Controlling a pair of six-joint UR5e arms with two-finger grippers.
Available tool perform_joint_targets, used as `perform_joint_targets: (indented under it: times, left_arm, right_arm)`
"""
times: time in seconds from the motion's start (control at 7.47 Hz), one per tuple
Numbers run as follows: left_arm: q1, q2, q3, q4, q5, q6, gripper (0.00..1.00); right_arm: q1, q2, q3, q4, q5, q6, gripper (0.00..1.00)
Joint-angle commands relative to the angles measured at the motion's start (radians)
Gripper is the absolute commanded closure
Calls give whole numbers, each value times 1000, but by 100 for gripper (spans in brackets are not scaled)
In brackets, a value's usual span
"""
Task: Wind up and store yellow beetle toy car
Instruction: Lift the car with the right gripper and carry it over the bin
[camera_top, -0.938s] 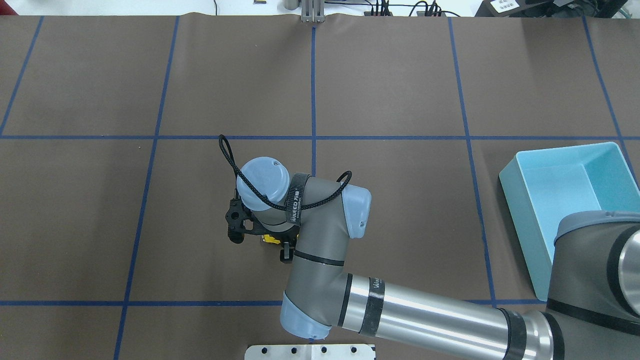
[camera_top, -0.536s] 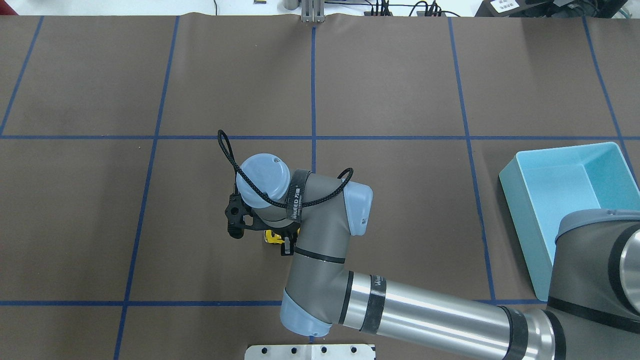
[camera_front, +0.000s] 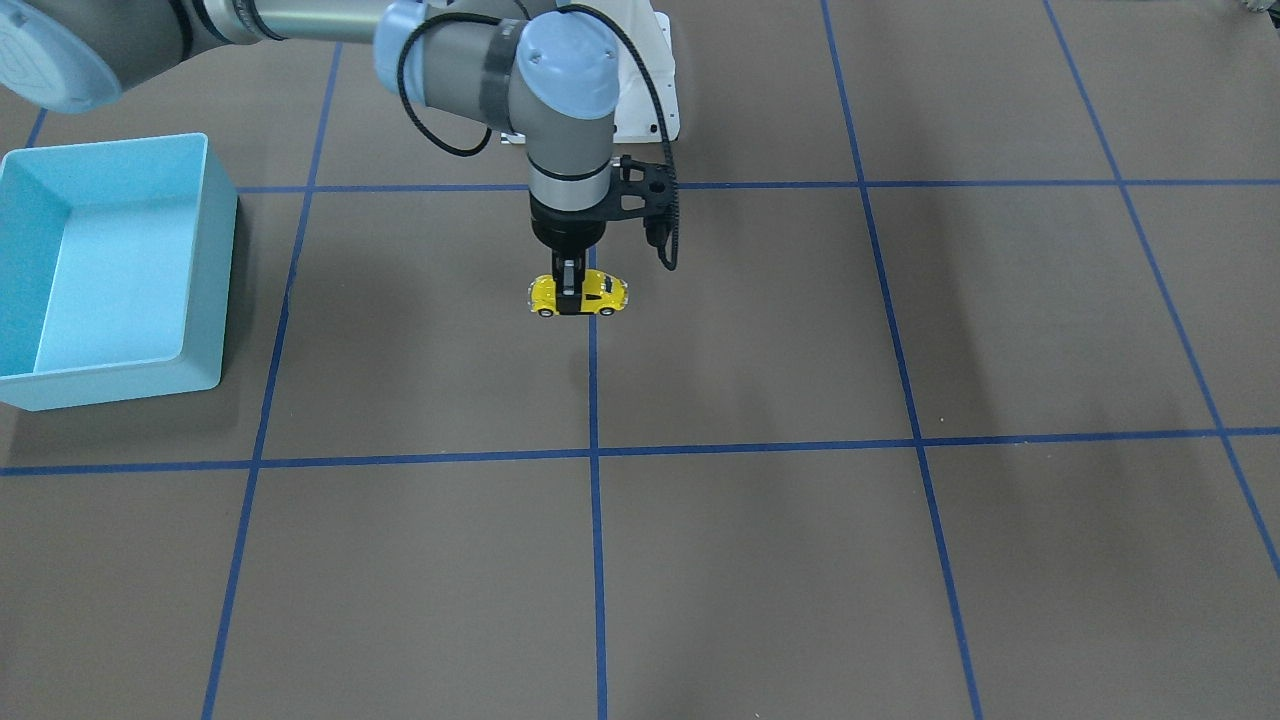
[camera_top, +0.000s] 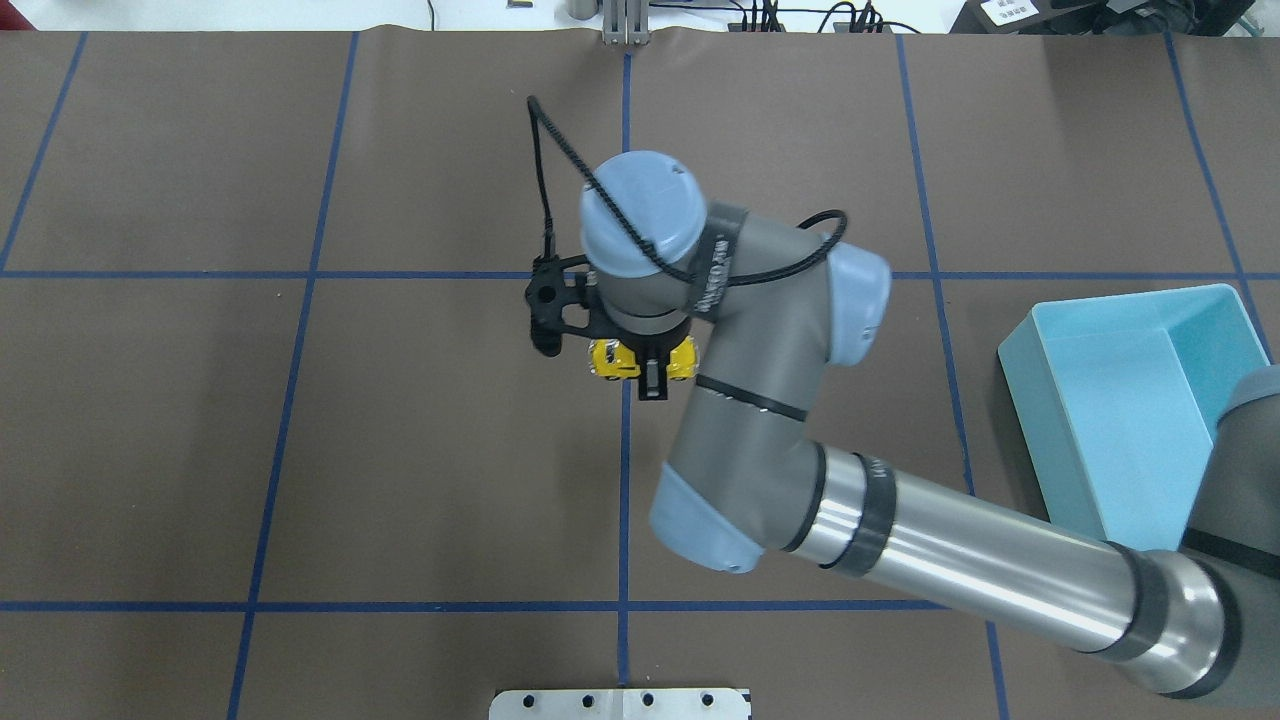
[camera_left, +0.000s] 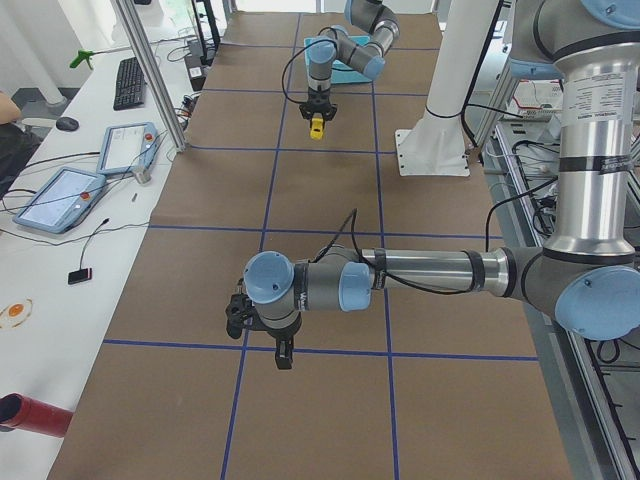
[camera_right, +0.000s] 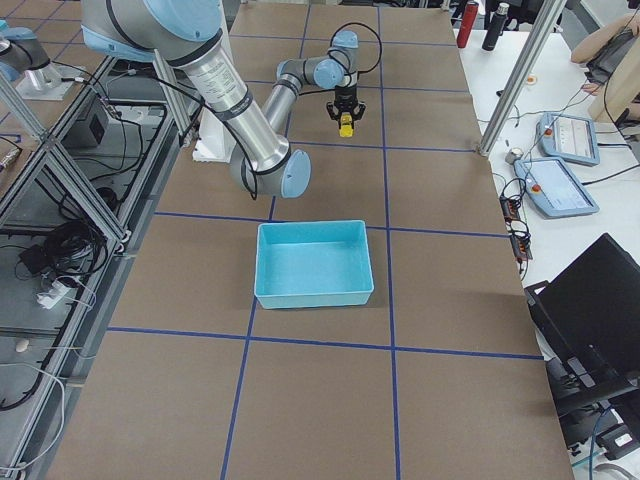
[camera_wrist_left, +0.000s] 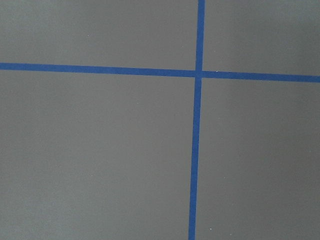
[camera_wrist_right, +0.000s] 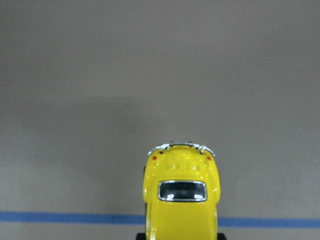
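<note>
The yellow beetle toy car (camera_top: 607, 358) is gripped across its middle by my right gripper (camera_top: 648, 366), which points straight down over the central blue tape line. The front view shows the car (camera_front: 602, 290) level in the gripper (camera_front: 568, 290), lifted well clear of the mat. The right wrist view shows its rear window and roof (camera_wrist_right: 182, 200) from above. It also shows in the side views (camera_left: 317, 126) (camera_right: 346, 125). My left gripper (camera_left: 284, 356) hangs low over the mat far from the car; I cannot tell if it is open or shut.
A light blue bin (camera_top: 1040, 420) stands on the robot's right side, well away from the car; it also shows in the front view (camera_front: 222, 280) and the right side view (camera_right: 312, 297). A white mounting plate (camera_top: 620, 703) sits at the near table edge. Blue tape lines grid the brown mat.
My right gripper has carried the car away from the robot and toward the bin side, to the central tape line. The arm looks larger from overhead, so it has risen.
</note>
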Motion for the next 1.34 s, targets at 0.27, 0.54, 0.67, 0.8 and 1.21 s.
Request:
perform_joint_targets:
  times: [0.27, 0.54, 0.67, 0.8, 1.21]
  left_arm:
    - [0, 0, 0, 0, 0, 0, 0]
    - [0, -1, 0, 0, 0, 0, 0]
    - [0, -1, 0, 0, 0, 0, 0]
    - [0, -1, 0, 0, 0, 0, 0]
    - [0, -1, 0, 0, 0, -2, 0]
  right_arm:
    - [318, -324, 232, -9, 235, -8, 96]
    - [469, -411, 233, -5, 281, -109, 95]
    - [544, -466, 236, -5, 323, -185, 90]
    - [595, -537, 236, 8, 399, -197, 90]
    - [694, -785, 229, 147, 515, -189, 88]
